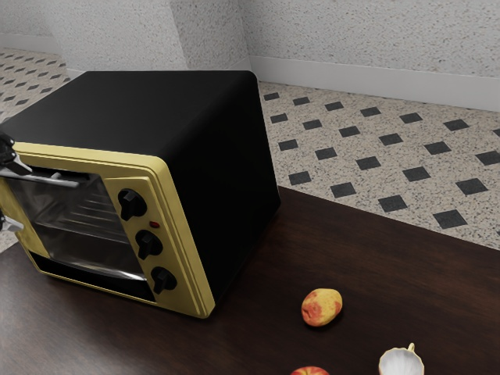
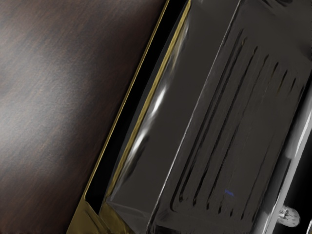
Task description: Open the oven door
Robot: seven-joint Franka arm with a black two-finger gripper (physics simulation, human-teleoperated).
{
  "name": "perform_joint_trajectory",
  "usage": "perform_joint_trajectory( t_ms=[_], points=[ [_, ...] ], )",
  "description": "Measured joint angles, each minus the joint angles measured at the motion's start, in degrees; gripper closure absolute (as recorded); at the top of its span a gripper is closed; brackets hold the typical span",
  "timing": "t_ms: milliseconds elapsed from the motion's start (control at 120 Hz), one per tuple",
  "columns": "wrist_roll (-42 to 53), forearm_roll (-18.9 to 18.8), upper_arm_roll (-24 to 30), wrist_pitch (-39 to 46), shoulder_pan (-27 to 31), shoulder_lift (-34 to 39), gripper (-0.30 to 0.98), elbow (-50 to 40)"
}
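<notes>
From where I stand, the oven (image 1: 223,156) sits on the dark wooden tabletop (image 1: 383,266) around nine o'clock in the exterior view, a black box with a gold-coloured front. Its door (image 1: 78,223) is upright at that front, glass with wire racks showing behind it; it looks closed, though I cannot tell whether there is a slight gap. A metal handle (image 1: 58,180) runs along the door's upper edge.

The pincer (image 1: 21,197) is right out at the nine o'clock edge, partly cut off, its two tips spread well apart — one up by the handle's far end, the other lower, in front of the door. I cannot tell whether either one touches. The wrist view looks closely along the glass, with the handle at one edge of it and the gold rim at the opposite edge.

Beside the glass, on the exterior view's right, three black knobs (image 1: 148,244) run down the panel, a small red light (image 1: 154,225) between the upper two. Toward five o'clock lies a yellow-and-red fruit (image 1: 322,306); between five and six, a red fruit (image 1: 310,371) peeks in, and between four and five there's a white cup (image 1: 401,364) with a gold-coloured handle — both cut off by the view's edge.
</notes>
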State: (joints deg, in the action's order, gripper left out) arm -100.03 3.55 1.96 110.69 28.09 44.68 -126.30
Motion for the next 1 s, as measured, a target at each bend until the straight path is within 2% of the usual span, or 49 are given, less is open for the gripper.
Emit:
perform_joint_trajectory(
  t_ms=[142,300,617,1000],
  points=[
    [0.98,0.05,1.18,0.63,0.58,-1.16,0.0,0.2],
    [3.25,0.7,1.29,2.03,5.09,-4.44,0.0,0.81],
    [8.17,2.09,3.39,4.86,10.01,-7.4,0.0,1.84],
    [12.83,3.42,3.49,6.28,11.27,-10.14,0.0,1.2]
  ],
)
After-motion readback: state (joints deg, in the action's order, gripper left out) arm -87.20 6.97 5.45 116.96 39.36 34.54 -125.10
